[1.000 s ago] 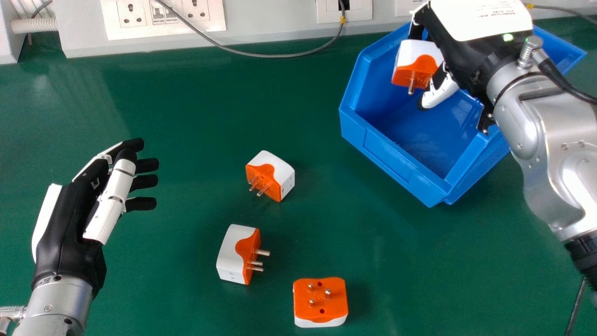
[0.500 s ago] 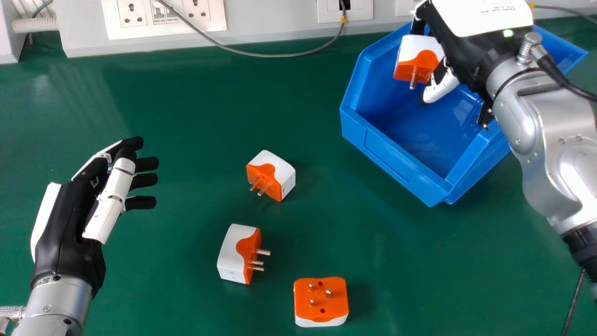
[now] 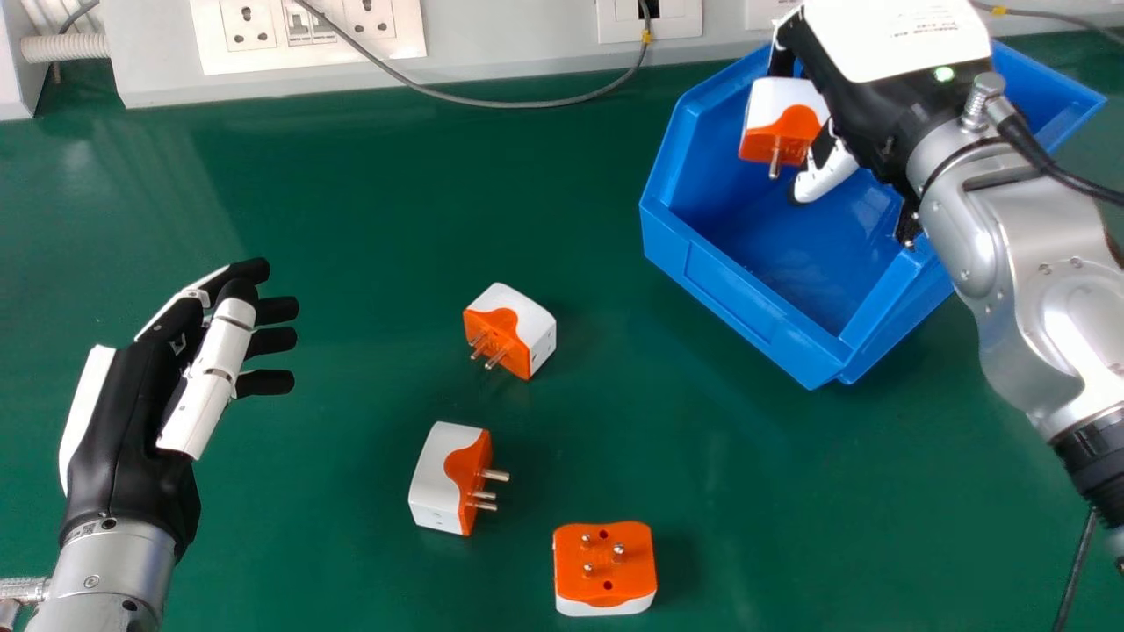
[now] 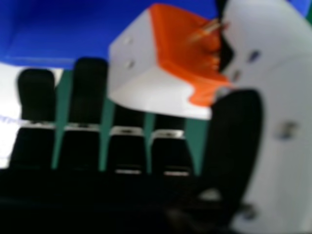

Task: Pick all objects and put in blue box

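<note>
Right hand [image 3: 878,114] pinches one boxy orange-and-white plastic plug [image 3: 784,132] over the blue plastic box [image 3: 746,294], by the green bench [image 3: 351,193]'s back edge; three matching plugs [image 3: 531,329] [image 3: 439,478] [image 3: 606,562] to go, left hand [image 3: 123,430] relaxed.

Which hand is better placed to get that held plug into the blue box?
The right hand, I'd say: it holds the orange-and-white plug over the blue box, while the left hand is empty and well away.
</note>
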Robot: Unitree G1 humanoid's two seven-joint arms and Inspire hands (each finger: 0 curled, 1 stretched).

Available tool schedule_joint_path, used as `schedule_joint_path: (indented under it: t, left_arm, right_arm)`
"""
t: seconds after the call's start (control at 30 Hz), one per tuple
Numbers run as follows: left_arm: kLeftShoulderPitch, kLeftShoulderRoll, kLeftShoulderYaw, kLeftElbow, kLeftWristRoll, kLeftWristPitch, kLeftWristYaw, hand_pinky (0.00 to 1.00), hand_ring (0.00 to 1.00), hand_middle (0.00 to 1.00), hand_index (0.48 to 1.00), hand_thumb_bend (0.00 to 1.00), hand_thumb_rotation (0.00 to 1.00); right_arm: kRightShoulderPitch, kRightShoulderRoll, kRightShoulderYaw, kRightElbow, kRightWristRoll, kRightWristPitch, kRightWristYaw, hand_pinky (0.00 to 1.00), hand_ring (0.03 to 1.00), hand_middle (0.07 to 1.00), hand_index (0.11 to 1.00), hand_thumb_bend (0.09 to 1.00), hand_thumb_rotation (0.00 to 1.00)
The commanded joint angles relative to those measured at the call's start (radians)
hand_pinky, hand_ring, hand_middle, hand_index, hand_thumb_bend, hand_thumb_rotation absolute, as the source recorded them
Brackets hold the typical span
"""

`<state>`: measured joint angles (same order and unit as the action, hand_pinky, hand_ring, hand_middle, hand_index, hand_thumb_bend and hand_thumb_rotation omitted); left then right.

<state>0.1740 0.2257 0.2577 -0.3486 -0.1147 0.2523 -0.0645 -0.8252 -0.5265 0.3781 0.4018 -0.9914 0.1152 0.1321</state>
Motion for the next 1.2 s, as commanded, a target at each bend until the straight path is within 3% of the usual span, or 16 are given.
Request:
schedule_joint_path:
  t: [0.0, 0.27, 0.47, 1.17]
  left_arm:
    - [0.010, -0.002, -0.004, -0.036, 0.015, -0.002, 0.006, 0.62, 0.73, 0.74, 0.799, 0.28, 0.73]
    - [0.019, -0.007, -0.008, -0.030, 0.024, -0.021, 0.002, 0.62, 0.72, 0.73, 0.797, 0.28, 0.73]
    - [0.025, -0.009, -0.008, -0.038, 0.029, -0.022, 0.000, 0.62, 0.72, 0.73, 0.797, 0.28, 0.73]
    - [0.031, -0.012, -0.005, -0.032, 0.032, -0.039, -0.004, 0.62, 0.73, 0.74, 0.799, 0.29, 0.73]
  right_arm:
    - [-0.064, -0.021, 0.002, 0.006, -0.016, -0.010, -0.028, 0.33, 0.428, 0.534, 0.531, 0.492, 0.00]
    - [-0.086, -0.030, 0.024, 0.054, -0.011, -0.052, -0.038, 0.33, 0.435, 0.530, 0.522, 0.494, 0.00]
    - [-0.087, -0.039, 0.032, 0.058, -0.011, -0.075, -0.044, 0.33, 0.437, 0.528, 0.516, 0.495, 0.00]
    - [-0.125, -0.050, 0.083, 0.119, -0.050, -0.111, -0.065, 0.34, 0.454, 0.528, 0.488, 0.497, 0.00]
